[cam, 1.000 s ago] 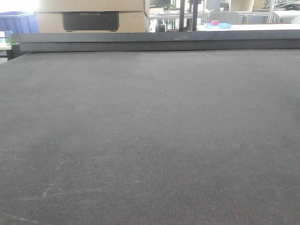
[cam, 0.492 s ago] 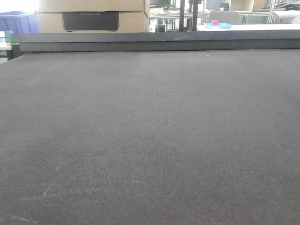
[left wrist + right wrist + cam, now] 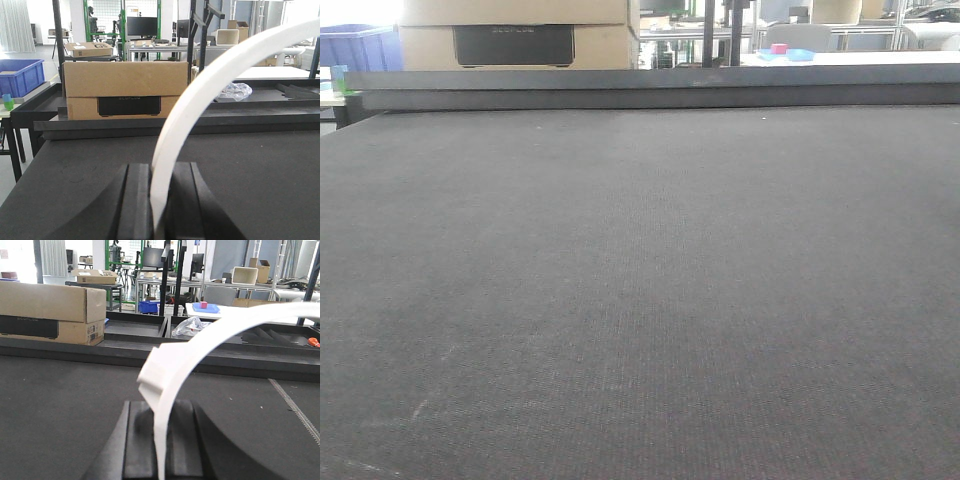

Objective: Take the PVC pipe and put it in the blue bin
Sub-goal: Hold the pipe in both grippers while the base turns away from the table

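Note:
In the left wrist view a thin white curved PVC pipe [image 3: 200, 90] rises from between the black fingers [image 3: 137, 200] and arcs up to the right. My left gripper [image 3: 160, 172] is shut on its lower end above the dark table. The right wrist view shows a similar white arc [image 3: 210, 337] with a stepped tab. My right gripper [image 3: 162, 410] is shut on it. A blue bin [image 3: 17, 75] stands off the table's far left corner, also visible as the blue bin [image 3: 360, 45] in the front view. Neither gripper shows in the front view.
A cardboard box [image 3: 125, 92] sits behind the raised black ledge [image 3: 650, 90] at the table's far edge. Crumpled clear plastic [image 3: 235, 91] lies in a black tray beyond. A blue tray with a pink block [image 3: 205, 306] and metal racks stand farther back.

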